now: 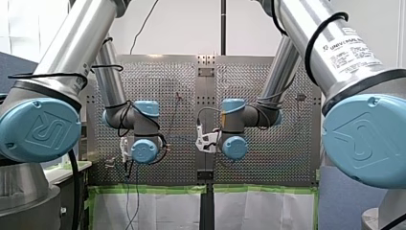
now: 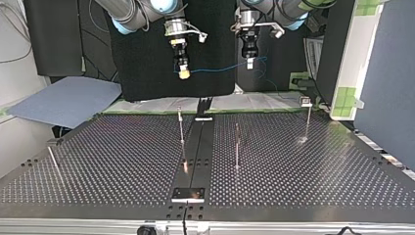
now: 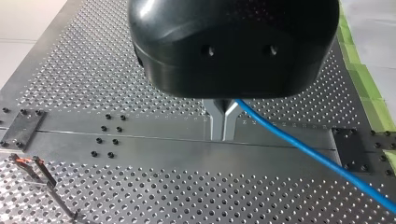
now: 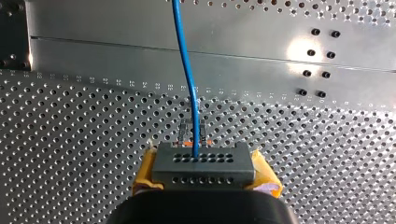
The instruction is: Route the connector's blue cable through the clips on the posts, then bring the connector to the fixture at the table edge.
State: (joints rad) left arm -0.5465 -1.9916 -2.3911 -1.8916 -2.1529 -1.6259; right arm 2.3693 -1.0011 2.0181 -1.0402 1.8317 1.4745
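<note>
The right claw (image 2: 184, 74) is clamped on the connector (image 4: 203, 164). Its yellow pads (image 4: 145, 170) press against the two ends of the grey, hole-dotted block. In the right wrist view, the blue cable (image 4: 186, 60) leaves the middle of the connector's face and runs straight ahead over the counter (image 2: 122, 161). A small clip with orange marks (image 4: 191, 133) shows just beyond the connector's edge, lower down.

Your left claw (image 3: 223, 133) has its metal fingers (image 3: 215, 122) drawn together at the tips. The cable comes out from between them near their base and trails off to one side. In the top view, the cable stretches through the air from the right claw at the left to the left claw at the right. Past the left claw the cable droops and runs on to the box on the far right post.

Both claws hang high above the counter's far side. The thin posts (image 2: 181, 128) stand on the counter below and nearer the camera, well apart from the cable between the claws.
</note>
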